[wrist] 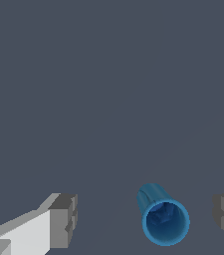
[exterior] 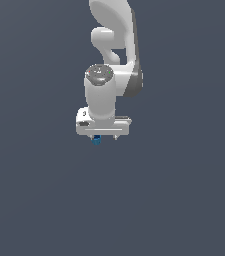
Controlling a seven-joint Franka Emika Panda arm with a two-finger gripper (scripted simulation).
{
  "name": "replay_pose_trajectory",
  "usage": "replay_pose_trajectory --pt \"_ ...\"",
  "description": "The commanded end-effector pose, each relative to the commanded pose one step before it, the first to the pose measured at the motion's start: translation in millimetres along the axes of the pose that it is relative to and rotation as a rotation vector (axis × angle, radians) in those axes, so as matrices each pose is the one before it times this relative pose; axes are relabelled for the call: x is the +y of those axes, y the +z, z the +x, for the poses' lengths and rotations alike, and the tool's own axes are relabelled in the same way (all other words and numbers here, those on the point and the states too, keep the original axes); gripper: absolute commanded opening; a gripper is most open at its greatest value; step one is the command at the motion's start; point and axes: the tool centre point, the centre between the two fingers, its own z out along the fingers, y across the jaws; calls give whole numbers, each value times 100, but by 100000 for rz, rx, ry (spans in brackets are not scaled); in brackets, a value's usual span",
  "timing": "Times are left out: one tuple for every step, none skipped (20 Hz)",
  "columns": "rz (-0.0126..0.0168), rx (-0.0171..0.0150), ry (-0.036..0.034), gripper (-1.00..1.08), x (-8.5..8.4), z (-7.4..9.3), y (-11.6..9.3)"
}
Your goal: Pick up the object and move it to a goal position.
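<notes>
My gripper wide open, holding nothing; small blue cup sits between fingers, touching neither, nearer one side.

Open grey floor is seen all round, only the blue cup-like object (between the parted fingers) standing there.

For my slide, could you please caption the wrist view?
Open tool straddling a small blue cup-like object, fingers apart on either side.
</notes>
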Motion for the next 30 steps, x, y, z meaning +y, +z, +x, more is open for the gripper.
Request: replay_pose_trajectory --pt "0 0 0 100 1 0 0" --pt "-32 61 -6 100 46 11 -43" --pt "-82 163 -10 100 139 36 -117" --pt "-133 260 -17 100 228 59 -188" --pt "-189 361 -27 100 316 80 -264" --pt "-252 465 -43 100 401 101 -343" --pt "-266 471 -58 100 413 105 -356" --pt "-214 363 -62 100 320 85 -282" --pt "-158 257 -63 100 223 64 -208" --pt "-95 145 -58 100 126 43 -127" --pt "0 0 0 100 58 22 -17" --pt "0 0 0 100 -71 -25 9" --pt "75 -102 88 100 -67 -41 115" --pt "53 -23 232 100 13 -72 104" --pt "60 -1 347 100 53 -100 130" --pt "77 -2 451 100 67 -132 170" --pt "99 -15 548 100 68 -164 215" --pt "120 -27 654 100 78 -197 259" --pt "137 -36 756 100 87 -229 299" --pt "150 -42 854 100 99 -261 335" --pt "161 -44 962 100 119 -294 369" --pt "170 -45 1071 100 138 -330 403" --pt "178 -50 1182 100 158 -366 437" --pt "185 -56 1294 100 176 -404 471" --pt "188 -62 1411 100 198 -443 504" --pt "188 -66 1531 100 223 -484 534" --pt "179 -68 1598 100 240 -509 545" --pt "153 -64 1510 100 236 -483 502" --pt "129 -59 1406 100 227 -452 458" --pt "107 -53 1301 100 216 -420 415"
